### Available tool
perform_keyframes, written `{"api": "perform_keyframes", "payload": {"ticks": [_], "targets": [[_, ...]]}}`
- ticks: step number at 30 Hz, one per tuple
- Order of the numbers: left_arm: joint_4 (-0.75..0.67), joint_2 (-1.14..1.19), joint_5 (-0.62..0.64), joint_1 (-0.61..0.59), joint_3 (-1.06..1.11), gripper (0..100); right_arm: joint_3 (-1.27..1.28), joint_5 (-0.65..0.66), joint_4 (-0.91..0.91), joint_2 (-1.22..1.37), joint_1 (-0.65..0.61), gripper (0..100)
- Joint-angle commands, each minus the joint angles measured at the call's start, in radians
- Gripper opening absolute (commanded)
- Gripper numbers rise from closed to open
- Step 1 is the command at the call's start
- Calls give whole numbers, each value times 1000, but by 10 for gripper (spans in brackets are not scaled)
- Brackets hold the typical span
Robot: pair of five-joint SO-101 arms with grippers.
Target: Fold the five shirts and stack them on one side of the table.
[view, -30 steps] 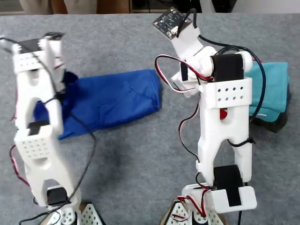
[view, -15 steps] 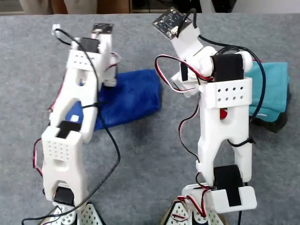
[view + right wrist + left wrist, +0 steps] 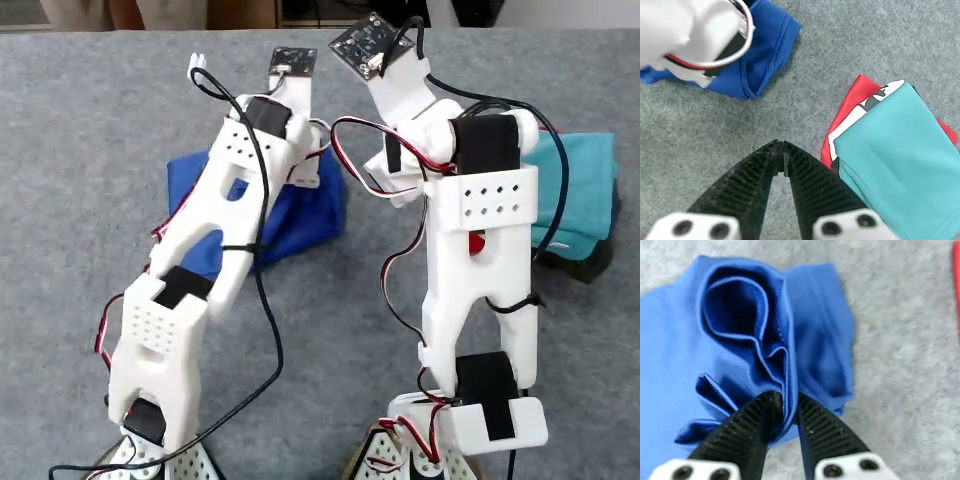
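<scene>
The jaws of the left gripper (image 3: 785, 410) are pinched shut on a bunched ridge of the soft royal-blue cloth shirt (image 3: 740, 340), several layers gathered between the ribbed black pads. The jaws of the right gripper (image 3: 783, 159) are pressed together on nothing, above bare grey felt table (image 3: 100, 120).

The landmark is the stack of folded shirts (image 3: 585, 195), with a teal one on top and red and dark ones beneath. The blue shirt lies well apart from that stack, partly folded and rumpled, with open table between them. The right gripper hangs between the two, nearer the stack's red edge (image 3: 855, 95).

The blue shirt looks light, limp and shapeless. It would likely sag and unfold if lifted by one point. A hold through all layers at a folded edge or corner seems safest.
</scene>
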Motion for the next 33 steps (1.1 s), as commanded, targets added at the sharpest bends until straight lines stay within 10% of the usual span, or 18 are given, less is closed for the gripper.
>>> {"api": "perform_keyframes", "payload": {"ticks": [1,23,33], "targets": [[-28,-58,17,31,-14,21,-42,-6,11,-45,18,2],[38,-70,252,-9,-32,244,-42,-9,12,-45,82,2],[292,-59,133,-427,-307,109,7,-9,-133,4,-33,2]]}}
